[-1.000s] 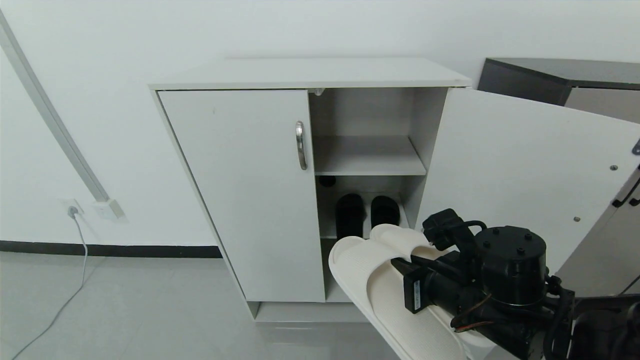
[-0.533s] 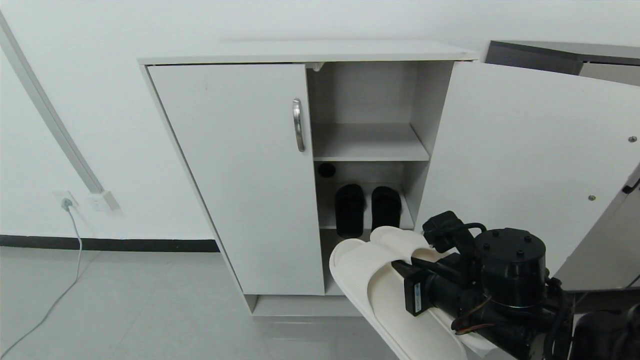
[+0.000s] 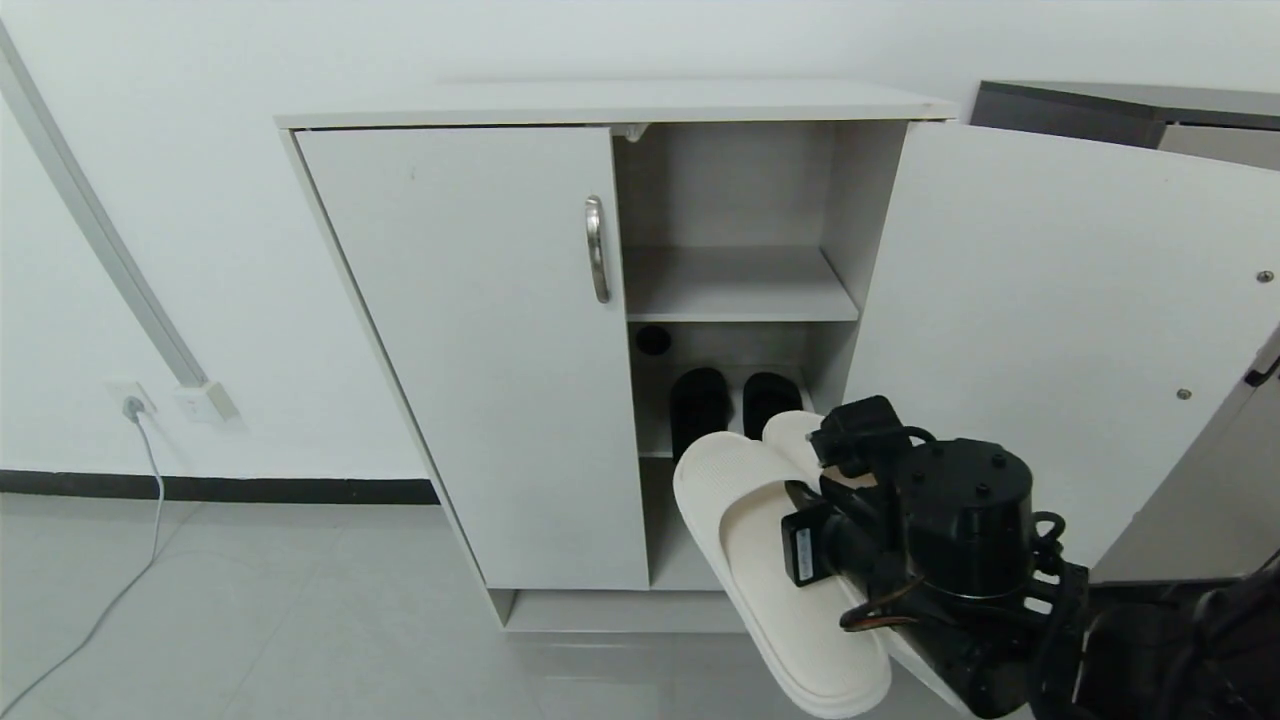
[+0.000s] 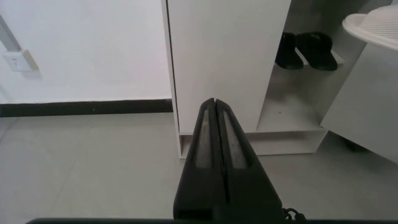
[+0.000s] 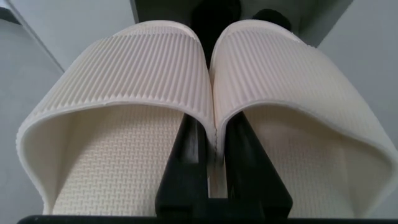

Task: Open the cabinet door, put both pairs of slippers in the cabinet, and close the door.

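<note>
The white cabinet (image 3: pixel 470 350) has its left door shut and its right door (image 3: pixel 1050 320) swung open. A pair of black slippers (image 3: pixel 700 405) lies on the middle shelf inside. My right gripper (image 3: pixel 812 500) holds the pair of white slippers (image 3: pixel 750 530) in front of the lower opening, toes toward the cabinet. In the right wrist view its fingers (image 5: pixel 189 168) are shut on the two inner side walls of the white slippers (image 5: pixel 124 93), pressed together. My left gripper (image 4: pixel 214 106) hangs shut above the floor, facing the cabinet (image 4: pixel 230 56) and the black slippers (image 4: pixel 308 50).
A dark grey cabinet (image 3: pixel 1130 110) stands behind the open door at the right. A wall socket with a cable (image 3: pixel 135 408) and a slanted wall duct (image 3: pixel 100 240) are at the left. Bare grey floor (image 3: pixel 250 620) lies in front of the cabinet.
The head camera shifted first, so the cabinet sits higher in the picture. Since then my right arm has carried the white slippers up and toward the opening, partly covering the black pair.
</note>
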You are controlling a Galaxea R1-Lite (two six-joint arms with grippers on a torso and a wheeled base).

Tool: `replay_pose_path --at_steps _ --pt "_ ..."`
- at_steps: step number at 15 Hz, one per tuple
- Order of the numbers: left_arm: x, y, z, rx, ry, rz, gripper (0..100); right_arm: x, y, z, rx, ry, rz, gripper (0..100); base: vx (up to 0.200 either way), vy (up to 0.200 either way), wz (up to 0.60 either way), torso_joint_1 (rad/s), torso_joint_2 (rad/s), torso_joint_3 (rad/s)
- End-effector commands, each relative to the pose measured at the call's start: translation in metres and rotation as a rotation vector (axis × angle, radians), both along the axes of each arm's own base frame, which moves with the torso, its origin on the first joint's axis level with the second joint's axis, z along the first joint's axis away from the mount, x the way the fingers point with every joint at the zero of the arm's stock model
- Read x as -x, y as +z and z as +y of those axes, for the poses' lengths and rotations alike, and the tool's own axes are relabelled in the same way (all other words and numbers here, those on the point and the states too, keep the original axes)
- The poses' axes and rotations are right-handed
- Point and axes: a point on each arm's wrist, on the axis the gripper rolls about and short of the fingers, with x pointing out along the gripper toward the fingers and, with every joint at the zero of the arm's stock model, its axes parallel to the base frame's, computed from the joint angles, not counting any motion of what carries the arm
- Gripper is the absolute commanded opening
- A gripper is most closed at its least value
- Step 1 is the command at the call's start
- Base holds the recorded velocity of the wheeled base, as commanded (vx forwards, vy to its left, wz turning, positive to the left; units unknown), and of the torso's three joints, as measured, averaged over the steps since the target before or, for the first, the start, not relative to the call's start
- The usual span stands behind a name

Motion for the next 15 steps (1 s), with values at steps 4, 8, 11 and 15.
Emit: replay_pose_path --at_steps 4,8,11,15 --pt "0.000 0.000 0.000 -0.001 -0.001 0.002 0 -0.020 0.032 0.046 -0.026 -0.112 0.020 0 0.000 0.000 0.00 0.000 0.00 0.000" --pt "0.000 0.000 0.000 -0.001 -0.001 0.002 0 -0.038 0.080 0.052 -0.114 -0.239 -0.014 0 0.000 0.000 0.00 0.000 0.00 0.000" --pt "0.000 0.000 0.000 -0.001 0.000 0.000 0 -0.037 0.091 0.051 -0.089 -0.252 -0.016 0 0.000 0.000 0.00 0.000 0.00 0.000" --pt "0.000 0.000 0.000 -0.001 0.000 0.002 0 -0.040 0.095 0.048 -0.081 -0.261 -0.011 0 0.000 0.000 0.00 0.000 0.00 0.000"
